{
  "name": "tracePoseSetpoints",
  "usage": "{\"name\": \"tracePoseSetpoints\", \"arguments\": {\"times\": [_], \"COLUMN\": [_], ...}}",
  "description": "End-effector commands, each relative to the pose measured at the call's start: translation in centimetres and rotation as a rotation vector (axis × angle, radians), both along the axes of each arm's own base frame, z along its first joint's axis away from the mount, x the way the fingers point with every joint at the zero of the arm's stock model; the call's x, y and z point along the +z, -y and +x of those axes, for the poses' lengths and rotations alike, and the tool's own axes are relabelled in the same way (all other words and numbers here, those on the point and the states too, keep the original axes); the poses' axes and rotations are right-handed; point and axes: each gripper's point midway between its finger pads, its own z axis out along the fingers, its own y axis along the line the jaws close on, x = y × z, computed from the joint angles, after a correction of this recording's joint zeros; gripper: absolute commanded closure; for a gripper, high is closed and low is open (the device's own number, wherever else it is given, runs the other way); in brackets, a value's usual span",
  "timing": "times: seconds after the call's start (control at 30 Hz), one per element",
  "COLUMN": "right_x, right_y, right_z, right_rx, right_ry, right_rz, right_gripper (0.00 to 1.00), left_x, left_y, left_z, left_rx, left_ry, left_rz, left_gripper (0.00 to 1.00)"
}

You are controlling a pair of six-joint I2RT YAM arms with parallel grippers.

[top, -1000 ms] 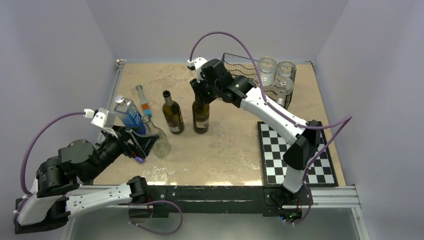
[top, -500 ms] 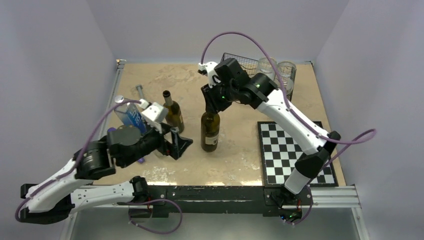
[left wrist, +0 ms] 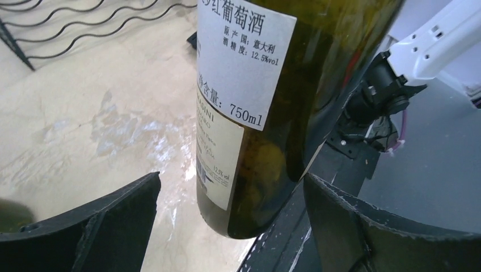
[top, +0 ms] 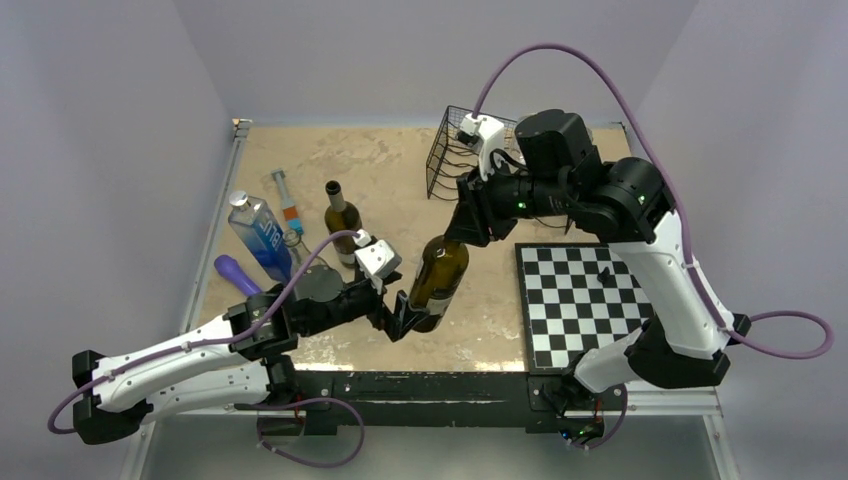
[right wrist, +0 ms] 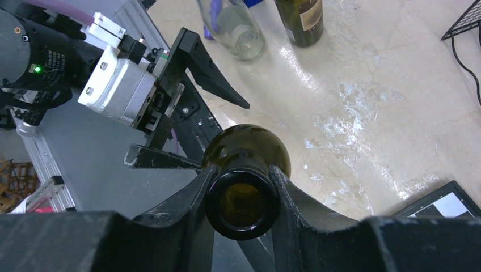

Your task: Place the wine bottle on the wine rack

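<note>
Two grippers meet at one wine bottle, with the rack well beyond it.
Low in the middle of the top view, the left gripper (top: 402, 312) is spread wide, its fingers (left wrist: 91, 226) standing on either side of the wine bottle (top: 438, 283) at its base without clamping it. The bottle is dark green with a white label and leans, base toward the lower left and neck toward the upper right. Its base is well clear of the table (top: 480, 330). The right gripper (top: 460, 235) is closed tight on the bottle's neck, just under the open mouth. A chessboard (top: 585, 300) lies to the right. To the left stand a second wine bottle (top: 343, 222) and a blue water bottle (top: 260, 235). At upper centre, along the table's far edge, sits the wine rack (top: 450, 155), partly hidden behind the right arm.
</note>
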Motion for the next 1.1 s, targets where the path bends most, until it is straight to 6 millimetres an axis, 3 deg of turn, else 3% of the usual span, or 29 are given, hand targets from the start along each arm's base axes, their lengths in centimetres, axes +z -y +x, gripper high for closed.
{"name": "tracePoseSetpoints", "arguments": {"times": [0.0, 0.2, 0.33, 0.43, 0.6, 0.63, 0.67, 0.7, 0.83, 0.93, 1.07], "right_x": [5.1, 7.6, 9.2, 10.0, 9.8, 9.6, 9.4, 9.2, 8.5, 8.0, 7.1], "right_y": [-0.9, -1.9, -2.3, -2.2, -2.4, -2.4, -2.4, -2.4, -2.2, -2.0, -1.8], "right_z": [-3.4, -4.1, -4.5, -4.9, -5.1, -5.1, -5.0, -5.0, -4.8, -4.6, -4.2], "right_rx": [0.091, 0.115, 0.129, 0.139, 0.15, 0.146, 0.143, 0.142, 0.123, 0.112, 0.083], "right_ry": [-0.045, -0.062, -0.067, -0.056, -0.067, -0.068, -0.071, -0.072, -0.072, -0.068, -0.062], "right_rz": [0.204, 0.328, 0.399, 0.441, 0.464, 0.462, 0.458, 0.454, 0.434, 0.418, 0.392], "right_gripper": [1.0, 1.0, 1.0, 1.0, 1.0, 1.0, 1.0, 1.0, 0.99, 0.82, 0.45], "left_x": [3.2, 4.3, 3.9, 4.0, 4.4, 4.2, 4.3, 4.4, 5.1, 5.8, 6.8], "left_y": [1.7, 3.2, 3.3, 3.2, 2.8, 2.6, 2.5, 2.4, 1.8, 1.0, 0.2], "left_z": [0.5, -2.2, -2.4, -2.4, -2.0, -2.0, -1.9, -1.7, -1.4, -0.4, 0.5], "left_rx": [-0.035, -0.199, -0.211, -0.209, -0.186, -0.187, -0.184, -0.174, -0.163, -0.12, -0.097], "left_ry": [0.094, 0.105, 0.096, 0.098, 0.111, 0.114, 0.123, 0.129, 0.172, 0.226, 0.315], "left_rz": [-0.138, -0.258, -0.268, -0.271, -0.247, -0.227, -0.213, -0.202, -0.172, -0.143, -0.074], "left_gripper": [0.01, 0.01, 0.01, 0.07, 0.52, 0.67, 0.9, 1.0, 1.0, 1.0, 1.0]}}
